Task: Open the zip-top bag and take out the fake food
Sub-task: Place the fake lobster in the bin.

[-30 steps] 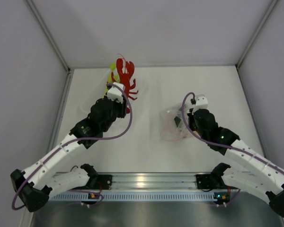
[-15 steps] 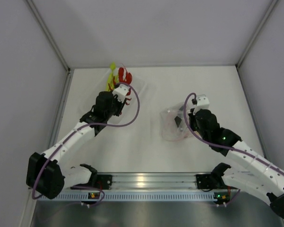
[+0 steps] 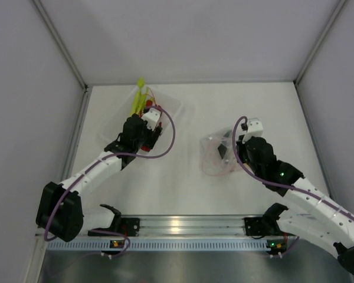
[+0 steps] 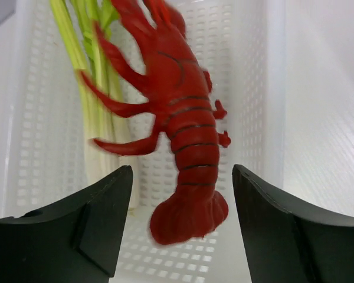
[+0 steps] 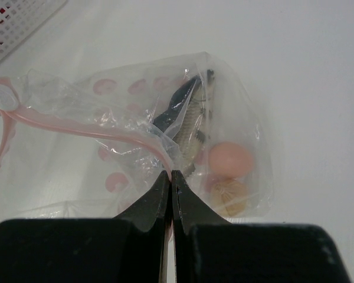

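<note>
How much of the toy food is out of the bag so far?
Done: the red lobster and leek are in the white tray. In hand: the left hand is open over them; the right hand pinches the bag. Left: the fish and round pieces inside.

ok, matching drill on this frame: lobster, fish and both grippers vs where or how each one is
Things:
1. red lobster
2. grey fish
3. left gripper
4. right gripper

States:
A. inside the zip-top bag
B. shut on the bag's pink strip
C. in the tray, next to the leek
D. open, above the tray

Pairs: 1-C, 2-A, 3-D, 4-B
</note>
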Available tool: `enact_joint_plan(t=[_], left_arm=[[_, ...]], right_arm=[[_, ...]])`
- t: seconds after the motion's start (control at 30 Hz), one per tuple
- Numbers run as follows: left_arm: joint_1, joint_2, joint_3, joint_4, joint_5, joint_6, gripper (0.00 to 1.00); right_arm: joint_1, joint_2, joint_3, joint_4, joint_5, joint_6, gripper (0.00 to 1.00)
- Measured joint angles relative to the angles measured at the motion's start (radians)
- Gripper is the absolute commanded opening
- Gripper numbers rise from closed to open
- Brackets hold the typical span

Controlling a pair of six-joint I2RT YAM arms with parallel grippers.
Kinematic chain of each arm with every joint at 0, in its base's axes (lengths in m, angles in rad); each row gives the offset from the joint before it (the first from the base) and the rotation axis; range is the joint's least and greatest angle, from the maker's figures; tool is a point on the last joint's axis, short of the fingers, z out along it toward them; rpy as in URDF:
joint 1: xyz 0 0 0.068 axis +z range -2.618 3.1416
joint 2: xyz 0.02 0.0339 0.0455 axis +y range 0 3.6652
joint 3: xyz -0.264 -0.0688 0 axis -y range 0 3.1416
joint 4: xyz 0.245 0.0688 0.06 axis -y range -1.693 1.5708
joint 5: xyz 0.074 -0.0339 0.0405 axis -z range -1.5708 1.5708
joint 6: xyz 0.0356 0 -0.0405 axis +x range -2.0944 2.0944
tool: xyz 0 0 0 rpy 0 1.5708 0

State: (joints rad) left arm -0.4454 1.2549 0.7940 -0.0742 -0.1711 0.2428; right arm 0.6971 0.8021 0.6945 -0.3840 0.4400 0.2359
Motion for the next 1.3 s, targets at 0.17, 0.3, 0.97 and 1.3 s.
enact_joint_plan(t=[0.17, 0.3, 0.97, 1.3], left_arm=[[0.009, 0.000, 0.001, 0.029, -0.068, -0.005, 0.98], [0.013, 0.000, 0.020, 0.019, -0.125, -0.024, 0.98], [-0.271, -0.246, 0.192, -0.176, -0.062, -0.610, 0.98], [-0.719, -0.298, 0.123, -0.164, -0.265, -0.881, 0.96]], right_arm=[[0.000, -0.004, 0.000, 0.000, -0.004, 0.000, 0.00], [0.000, -0.024, -0.005, 0.003, -0.030, 0.000, 0.00], [0.000, -0.062, -0.020, 0.000, -0.159, 0.047, 0.00], [0.000, -0.068, -0.019, -0.006, -0.156, 0.142, 0.00]])
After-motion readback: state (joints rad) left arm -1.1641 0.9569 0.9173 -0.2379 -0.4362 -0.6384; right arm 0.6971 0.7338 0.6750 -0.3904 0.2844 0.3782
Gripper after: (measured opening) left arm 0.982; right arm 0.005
